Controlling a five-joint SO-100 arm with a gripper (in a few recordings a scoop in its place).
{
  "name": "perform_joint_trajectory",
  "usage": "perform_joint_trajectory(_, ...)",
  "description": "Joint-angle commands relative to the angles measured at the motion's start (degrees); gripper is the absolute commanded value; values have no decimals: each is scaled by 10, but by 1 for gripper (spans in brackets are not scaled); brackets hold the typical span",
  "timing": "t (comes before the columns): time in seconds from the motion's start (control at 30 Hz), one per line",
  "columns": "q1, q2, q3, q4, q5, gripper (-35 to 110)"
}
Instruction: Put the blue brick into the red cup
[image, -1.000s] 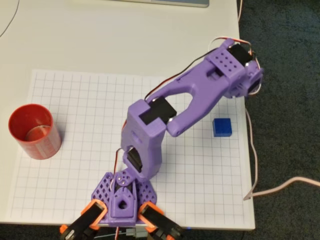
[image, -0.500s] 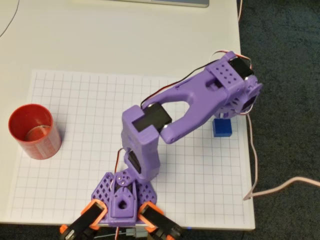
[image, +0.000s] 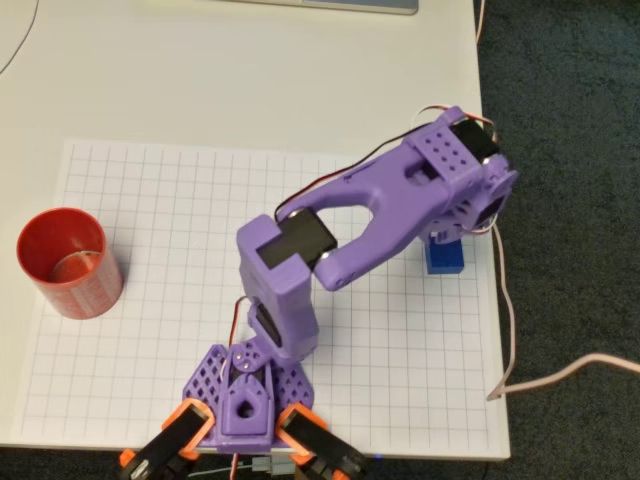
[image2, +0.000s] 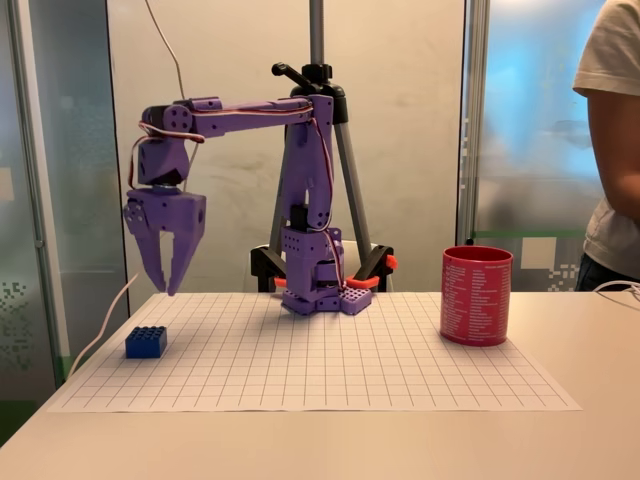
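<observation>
Cup (image2: 477, 296) print unreadable; my tool (image2: 172, 285), fingers shut, has swung over the blue brick (image2: 146, 342), still above it.

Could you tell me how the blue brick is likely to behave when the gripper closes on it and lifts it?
The blue brick looks rigid and flat-sided, so it probably won't deform or roll. Being small, it is likely light. Its smooth plastic might slip if the gripper, now shut above it, later closes on it off-centre.

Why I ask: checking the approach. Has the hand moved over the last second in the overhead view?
Yes. The hand has swung down the picture toward the blue brick, which lies where it did on the grid sheet; the wrist now overlaps the brick's upper edge.
</observation>
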Motion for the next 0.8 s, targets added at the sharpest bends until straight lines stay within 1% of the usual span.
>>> perform_joint_trajectory(0.0,0,50,3,5,-22,25)
perform_joint_trajectory(0.03,4,50,5,6,-10,48)
perform_joint_trajectory(0.07,6,49,8,6,-4,57)
perform_joint_trajectory(0.33,0,30,8,1,-6,61)
perform_joint_trajectory(0.57,-11,-14,40,-64,-3,61)
perform_joint_trajectory(0.77,-9,-54,40,-78,-2,61)
